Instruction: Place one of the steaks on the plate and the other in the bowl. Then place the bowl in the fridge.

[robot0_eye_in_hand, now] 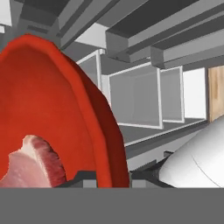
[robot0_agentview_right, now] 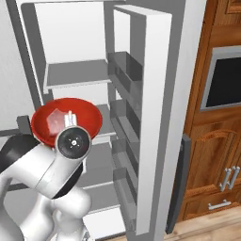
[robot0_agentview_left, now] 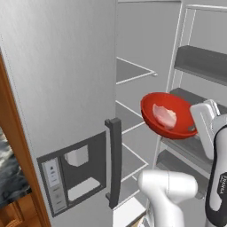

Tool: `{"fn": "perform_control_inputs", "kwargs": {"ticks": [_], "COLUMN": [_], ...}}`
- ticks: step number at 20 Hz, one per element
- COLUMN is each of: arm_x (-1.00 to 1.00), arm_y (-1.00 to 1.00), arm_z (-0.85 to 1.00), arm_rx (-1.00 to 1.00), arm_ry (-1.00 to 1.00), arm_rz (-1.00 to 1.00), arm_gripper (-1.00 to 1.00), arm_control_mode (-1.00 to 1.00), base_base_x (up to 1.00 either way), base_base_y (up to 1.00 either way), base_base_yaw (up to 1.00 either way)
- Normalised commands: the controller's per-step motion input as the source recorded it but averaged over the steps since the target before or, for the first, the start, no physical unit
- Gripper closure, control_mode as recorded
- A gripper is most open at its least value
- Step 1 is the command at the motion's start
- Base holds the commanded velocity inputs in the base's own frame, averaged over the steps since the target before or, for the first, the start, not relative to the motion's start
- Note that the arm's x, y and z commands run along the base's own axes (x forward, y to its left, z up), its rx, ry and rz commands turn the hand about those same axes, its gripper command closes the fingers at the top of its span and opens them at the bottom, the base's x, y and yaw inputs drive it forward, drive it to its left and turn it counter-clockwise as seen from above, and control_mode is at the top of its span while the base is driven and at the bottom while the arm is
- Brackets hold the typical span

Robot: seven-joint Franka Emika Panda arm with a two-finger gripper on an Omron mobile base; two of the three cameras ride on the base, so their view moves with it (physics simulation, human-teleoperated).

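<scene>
Left base view: the tall silver-grey fridge [robot0_agentview_left: 57, 80] takes up most of the scene. Its left door is closed, with a dark vertical handle [robot0_agentview_left: 115, 162] and a water dispenser panel [robot0_agentview_left: 73, 177] set into it. The right door [robot0_agentview_right: 160, 117] is swung open, showing grey shelves [robot0_agentview_right: 77, 73] inside and bins on the door's inner face. Beside the fridge in the right base view stand brown wooden cabinets [robot0_agentview_right: 212, 160].

The white arm [robot0_agentview_left: 166, 190] rises from below. The gripper [robot0_agentview_left: 193, 129] holds the glossy red bowl [robot0_agentview_left: 166, 116] by its rim, in the air in front of the open compartment and tilted. In the hand view, one dark fingertip sits on each side of the rim, closed on it. The pale pink steak [robot0_agentview_left: 164, 116] lies inside the bowl.
</scene>
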Motion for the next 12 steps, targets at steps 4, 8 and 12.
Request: {"fn": "perform_control_inputs", "kwargs": {"ticks": [4, 8, 12], "arm_x": [0.0, 0.05, 0.2], "arm_y": [0.0, 0.01, 0.11], "arm_z": [0.61, 0.52, 0.28], "arm_rx": [0.03, 0.03, 0.01], "arm_ry": [0.0, 0.0, 0.0], "arm_rz": [-0.08, -0.03, 0.0], "arm_gripper": [1.0, 1.0, 1.0], "arm_control_mode": [-1.0, -1.0, -1.0], "base_base_x": [0.0, 0.0, 0.0], "base_base_y": [0.0, 0.0, 0.0], "base_base_yaw": [0.0, 0.0, 0.0]}}
